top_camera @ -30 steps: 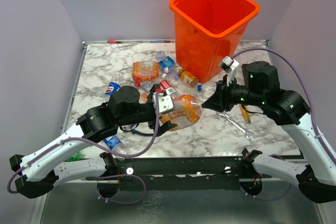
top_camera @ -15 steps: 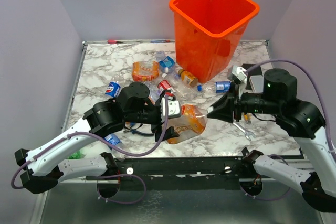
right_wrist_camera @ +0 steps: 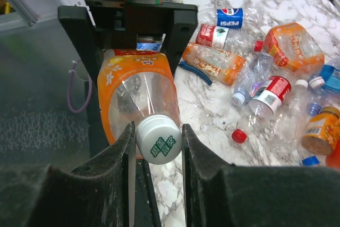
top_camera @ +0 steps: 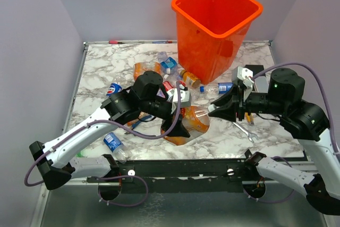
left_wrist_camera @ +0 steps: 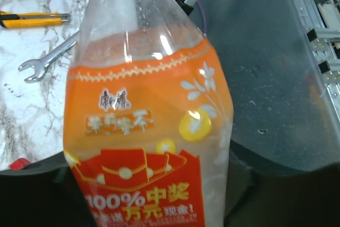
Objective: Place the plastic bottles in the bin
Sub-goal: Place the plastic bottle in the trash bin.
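— Where's the big clear plastic bottle with the orange label (top_camera: 194,122)?
— Near-centre of the marble-patterned table (top_camera: 106,62), slung between both arms, short of the tall orange plastic bin (top_camera: 210,51) on the far side.
— Grips?
— Right gripper (right_wrist_camera: 158,136): nipped tight on the white screw cap (right_wrist_camera: 158,142). Left gripper (top_camera: 178,127): a second ago gaping round the base, now drawing in, fingers closing on both flanks.
— Meaning?
— About to be held at both ends. My guess is one arm lets go and the other lifts it over the rim. Other small crushed bottles (top_camera: 169,65) lie scattered across the table, waiting.
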Tool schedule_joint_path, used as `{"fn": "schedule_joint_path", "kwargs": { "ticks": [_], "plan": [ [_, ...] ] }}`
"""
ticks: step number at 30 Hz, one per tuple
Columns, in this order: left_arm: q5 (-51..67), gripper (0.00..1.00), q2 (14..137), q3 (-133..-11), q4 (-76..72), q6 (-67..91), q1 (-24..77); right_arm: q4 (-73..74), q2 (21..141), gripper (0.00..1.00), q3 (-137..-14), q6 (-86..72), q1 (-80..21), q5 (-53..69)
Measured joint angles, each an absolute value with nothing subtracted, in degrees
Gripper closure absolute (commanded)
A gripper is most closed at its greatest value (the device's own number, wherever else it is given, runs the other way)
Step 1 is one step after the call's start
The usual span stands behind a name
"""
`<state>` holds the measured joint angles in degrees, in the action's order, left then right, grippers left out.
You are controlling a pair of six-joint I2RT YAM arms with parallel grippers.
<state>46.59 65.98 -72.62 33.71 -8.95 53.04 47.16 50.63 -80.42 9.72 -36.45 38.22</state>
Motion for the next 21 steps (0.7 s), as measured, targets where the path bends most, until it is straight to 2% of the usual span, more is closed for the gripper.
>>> {"fn": "schedule_joint_path", "kwargs": {
  "ticks": [3,5,6,7,9,15,21],
  "plan": [
    [48.2,0.59,67.1,-72.3,33.4,-8.3,52.8,47.2,51.4,0.97,-80.8,10.1,-36.7,38.3],
    [48.7,0.69,67.2,-72.1,33.1,-7.9,52.6,47.1,51.3,0.72,-80.8,10.1,-36.8,38.3],
    [48.9,0.71,67.1,-72.1,32.8,-7.8,52.6,46.9,51.1,0.53,-80.8,9.9,-36.8,38.3],
    [49.0,0.73,67.1,-72.1,32.5,-7.7,52.6,46.7,50.9,0.39,-80.8,9.6,-36.8,38.3],
    [49.1,0.76,67.0,-72.1,32.0,-7.5,52.6,45.8,50.3,0.03,-80.8,8.3,-36.8,38.3],
    [47.8,0.80,63.8,-69.5,27.6,-4.4,52.6,36.6,44.8,0.00,-76.1,-1.3,-36.8,35.3],
    [42.3,0.83,54.1,-57.4,4.9,8.2,52.6,14.5,31.6,0.00,-58.1,-20.8,-36.8,24.8]
  ]
}}
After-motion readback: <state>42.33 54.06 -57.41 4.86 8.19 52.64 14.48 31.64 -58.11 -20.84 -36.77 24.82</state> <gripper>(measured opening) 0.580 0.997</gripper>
